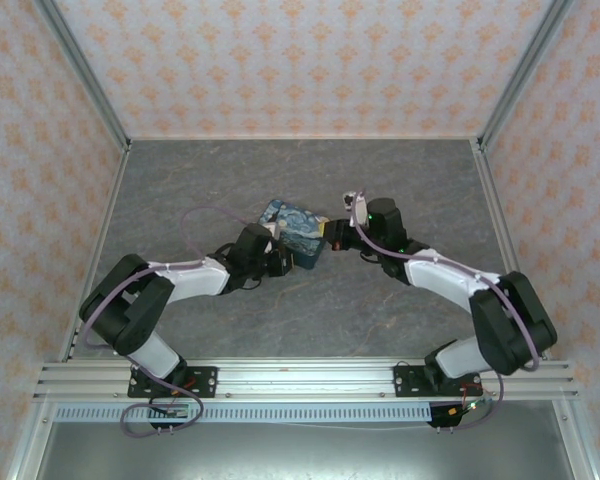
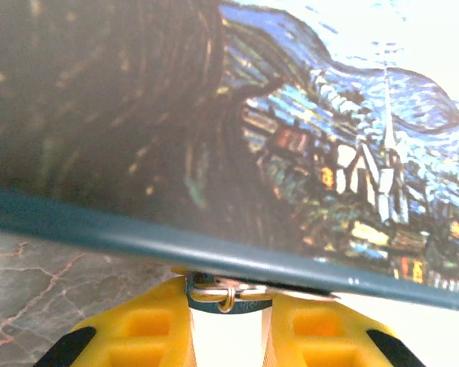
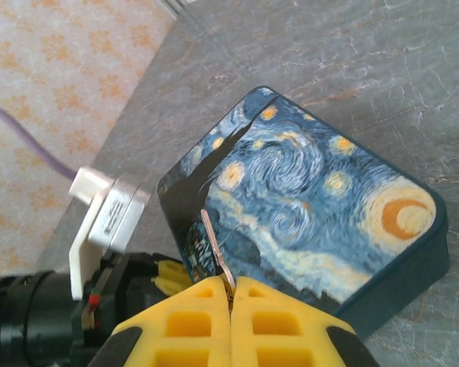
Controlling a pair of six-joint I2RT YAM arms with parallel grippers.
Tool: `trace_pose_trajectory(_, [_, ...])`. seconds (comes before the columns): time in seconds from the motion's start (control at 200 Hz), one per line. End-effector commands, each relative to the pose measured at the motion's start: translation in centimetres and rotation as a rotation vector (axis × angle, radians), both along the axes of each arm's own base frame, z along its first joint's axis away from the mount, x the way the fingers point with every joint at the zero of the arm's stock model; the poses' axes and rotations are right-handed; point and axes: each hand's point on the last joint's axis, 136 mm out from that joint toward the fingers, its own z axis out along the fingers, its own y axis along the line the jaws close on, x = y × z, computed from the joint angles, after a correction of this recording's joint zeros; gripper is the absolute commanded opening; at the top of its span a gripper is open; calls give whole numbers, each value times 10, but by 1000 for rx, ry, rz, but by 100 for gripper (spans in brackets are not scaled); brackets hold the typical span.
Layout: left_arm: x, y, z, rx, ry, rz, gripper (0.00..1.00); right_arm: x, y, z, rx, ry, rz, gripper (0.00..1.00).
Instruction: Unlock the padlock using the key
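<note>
Two grips at starry box, left pincer clamping padlock, right pincer pinching key.

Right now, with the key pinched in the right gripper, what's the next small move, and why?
Probably ease the right gripper toward the padlock, key tip first: the left gripper flanks it at the box edge, and the key is not inserted yet.

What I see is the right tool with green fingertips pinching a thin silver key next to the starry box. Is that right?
Not quite: the right wrist view shows the right tool has yellow fingertips, not green. It does pinch the thin silver key next to the starry box.
</note>
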Motion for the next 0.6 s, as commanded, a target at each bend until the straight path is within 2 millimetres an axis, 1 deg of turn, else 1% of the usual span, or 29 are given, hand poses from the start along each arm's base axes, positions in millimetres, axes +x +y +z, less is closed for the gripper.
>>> trace_pose_trajectory(0.0, [-2, -10, 31, -60, 45, 16, 17, -23, -5, -6, -40, -59, 54, 0])
trace_pose_trajectory(0.04, [-4, -10, 35, -59, 70, 22, 16, -30, -5, -8, -44, -69, 66, 0])
trace_pose_trajectory(0.145, [-5, -17, 54, -103, 98, 15, 16, -49, -1, -13, -52, -88, 111, 0])
trace_pose_trajectory(0.195, [-5, -19, 61, -116, 112, 18, 16, -56, 1, -17, -61, -92, 128, 0])
trace_pose_trajectory(0.3, [-6, -21, 70, -131, 150, 27, 16, -65, 10, -26, -73, -105, 165, 0])
trace_pose_trajectory(0.465, [-5, -23, 78, -175, 176, 33, 14, -69, 20, -45, -75, -104, 190, 0])
trace_pose_trajectory(0.595, [-6, -22, 76, -169, 185, 27, 13, -71, 31, -53, -61, -103, 229, 0])
